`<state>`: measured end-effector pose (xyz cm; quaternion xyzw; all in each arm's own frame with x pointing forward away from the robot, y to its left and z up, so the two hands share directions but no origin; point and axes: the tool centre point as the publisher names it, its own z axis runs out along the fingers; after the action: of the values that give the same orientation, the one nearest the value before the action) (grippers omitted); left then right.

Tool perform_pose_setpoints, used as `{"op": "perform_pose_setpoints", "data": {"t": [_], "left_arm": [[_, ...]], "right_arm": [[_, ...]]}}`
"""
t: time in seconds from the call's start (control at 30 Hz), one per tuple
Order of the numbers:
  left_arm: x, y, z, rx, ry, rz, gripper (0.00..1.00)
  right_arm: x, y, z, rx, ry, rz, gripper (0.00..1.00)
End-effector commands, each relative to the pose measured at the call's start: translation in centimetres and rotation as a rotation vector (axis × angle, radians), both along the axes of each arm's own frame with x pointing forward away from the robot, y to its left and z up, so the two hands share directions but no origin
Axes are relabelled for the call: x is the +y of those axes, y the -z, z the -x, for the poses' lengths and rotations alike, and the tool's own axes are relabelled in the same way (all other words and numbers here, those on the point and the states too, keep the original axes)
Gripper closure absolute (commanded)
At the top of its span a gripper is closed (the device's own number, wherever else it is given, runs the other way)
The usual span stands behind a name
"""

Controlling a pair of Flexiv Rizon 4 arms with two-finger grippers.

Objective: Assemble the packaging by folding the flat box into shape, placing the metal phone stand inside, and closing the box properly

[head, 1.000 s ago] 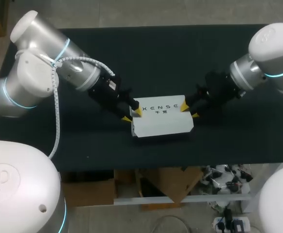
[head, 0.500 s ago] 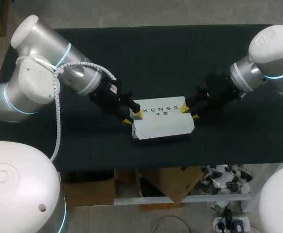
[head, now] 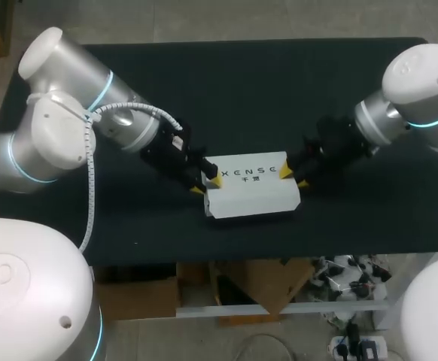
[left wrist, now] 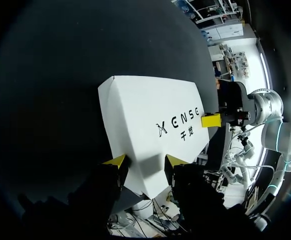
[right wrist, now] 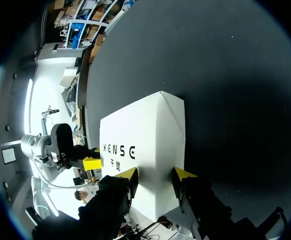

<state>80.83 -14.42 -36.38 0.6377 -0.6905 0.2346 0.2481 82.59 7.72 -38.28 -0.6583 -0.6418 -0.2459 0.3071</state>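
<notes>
Sitting toward the front edge of the black table [head: 241,90], the white box [head: 253,192] is folded into shape and caught at both ends. The left gripper [head: 207,181] clamps its left end and the right gripper [head: 293,177] its right, each with one yellow tip on the lettered top.

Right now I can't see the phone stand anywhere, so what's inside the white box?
Cannot be seen: the white box looks folded shut, its walls covering the inside. Only its outside shows, on the black table, with the left gripper and right gripper at its ends.
</notes>
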Motion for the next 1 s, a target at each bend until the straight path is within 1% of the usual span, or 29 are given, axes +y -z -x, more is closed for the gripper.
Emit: {"op": "perform_pose_setpoints", "data": {"t": [0.03, 0.2, 0.37, 0.53, 0.6, 1.0], "left_arm": [[-2.6, 0.1, 0.4, -0.019, -0.002, -0.01, 0.53], [-2.7, 0.7, 0.7, -0.043, 0.004, -0.017, 0.52], [-2.5, 0.9, 0.9, -0.053, 0.006, -0.016, 0.51], [-2.4, 0.7, 1.0, -0.06, 0.006, -0.025, 0.5], [-2.3, 0.6, 1.0, -0.062, 0.005, -0.038, 0.51], [-2.1, 0.2, 0.9, -0.051, 0.005, -0.092, 0.51]], "right_arm": [[3.2, 1.8, 0.4, 0.0, -0.001, 0.0, 0.54], [3.2, 2.4, 0.6, 0.003, -0.005, 0.005, 0.53], [3.1, 2.4, 0.7, 0.004, -0.006, 0.01, 0.53], [2.9, 1.8, 0.8, -0.002, -0.002, 0.024, 0.52], [2.8, 1.6, 0.9, -0.005, 0.0, 0.029, 0.52], [2.4, 1.5, 0.8, 0.006, 0.003, 0.063, 0.53]]}}
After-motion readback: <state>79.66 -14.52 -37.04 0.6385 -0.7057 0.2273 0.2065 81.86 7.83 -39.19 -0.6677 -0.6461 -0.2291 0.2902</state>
